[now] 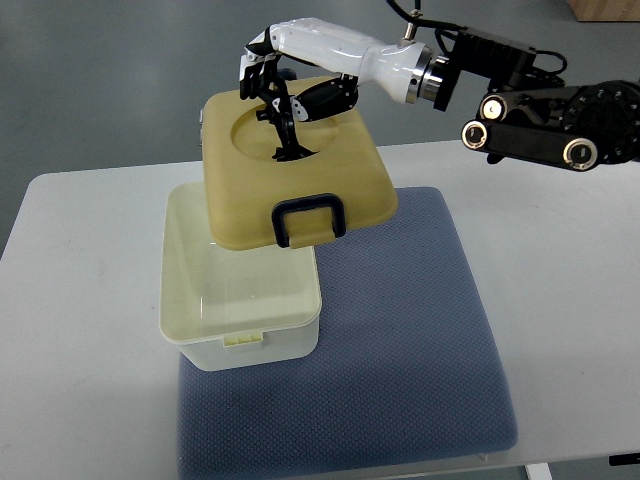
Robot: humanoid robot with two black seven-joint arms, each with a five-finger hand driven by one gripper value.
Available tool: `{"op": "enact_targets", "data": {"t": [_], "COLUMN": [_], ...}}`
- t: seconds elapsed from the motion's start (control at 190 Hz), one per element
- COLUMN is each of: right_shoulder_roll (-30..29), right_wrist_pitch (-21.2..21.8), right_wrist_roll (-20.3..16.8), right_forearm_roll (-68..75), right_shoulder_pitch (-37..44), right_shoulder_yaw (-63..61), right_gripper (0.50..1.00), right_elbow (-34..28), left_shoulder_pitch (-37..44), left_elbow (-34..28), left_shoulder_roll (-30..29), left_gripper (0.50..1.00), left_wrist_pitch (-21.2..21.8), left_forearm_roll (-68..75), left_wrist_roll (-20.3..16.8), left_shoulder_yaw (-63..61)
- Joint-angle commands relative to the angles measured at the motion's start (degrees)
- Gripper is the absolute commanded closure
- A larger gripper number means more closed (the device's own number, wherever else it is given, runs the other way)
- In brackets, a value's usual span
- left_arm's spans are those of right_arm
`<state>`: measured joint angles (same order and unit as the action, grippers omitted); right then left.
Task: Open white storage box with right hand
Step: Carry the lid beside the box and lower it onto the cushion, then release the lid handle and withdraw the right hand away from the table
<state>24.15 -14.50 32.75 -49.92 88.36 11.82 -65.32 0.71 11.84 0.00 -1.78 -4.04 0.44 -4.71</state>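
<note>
A white storage box [240,320] stands open on the left part of a blue mat [400,340], its inside showing. Its tan lid [295,175], with a dark blue clasp [310,218] on the near edge, is lifted off and hangs tilted above the box's far right corner. My right hand [275,90] reaches in from the upper right, its fingers shut on the lid's far edge, with the thumb down in the lid's round recess. No left arm shows.
The mat lies on a white table [80,300]. The table's far edge runs behind the lid, with grey floor beyond. My right forearm's black joints [550,120] hang above the table's far right.
</note>
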Motion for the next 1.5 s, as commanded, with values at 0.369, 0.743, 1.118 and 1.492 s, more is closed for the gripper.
{"op": "enact_targets", "data": {"t": [0.369,0.743,1.118,1.492], "right_shoulder_roll": [20.7,14.7,4.6,9.8], "right_wrist_pitch": [2.6,-4.2,-8.7,-7.8], "right_wrist_roll": [2.3,2.3,2.3,2.3], "right_forearm_roll": [-9.4,-13.4,-13.4,-15.7], "right_shoulder_pitch": [-11.3,-23.3,-28.9,-29.7], "right_shoulder_yaw": [0.6,0.3,0.2,2.9], "right_gripper": [1.0,1.0,0.597,0.576], "right_elbow": [-6.0,-3.6,2.8,2.2], "left_shoulder_pitch": [0.0,0.0,0.1,0.2], "left_elbow": [0.0,0.0,0.0,-0.1], "left_shoulder_roll": [0.0,0.0,0.0,0.0], "left_gripper": [0.5,0.5,0.5,0.5], "left_wrist_pitch": [-0.1,0.0,-0.1,-0.1], "left_forearm_roll": [0.0,0.0,0.0,-0.1], "left_wrist_roll": [0.4,3.3,3.3,3.3], "left_shoulder_yaw": [0.0,0.0,0.0,0.1]}}
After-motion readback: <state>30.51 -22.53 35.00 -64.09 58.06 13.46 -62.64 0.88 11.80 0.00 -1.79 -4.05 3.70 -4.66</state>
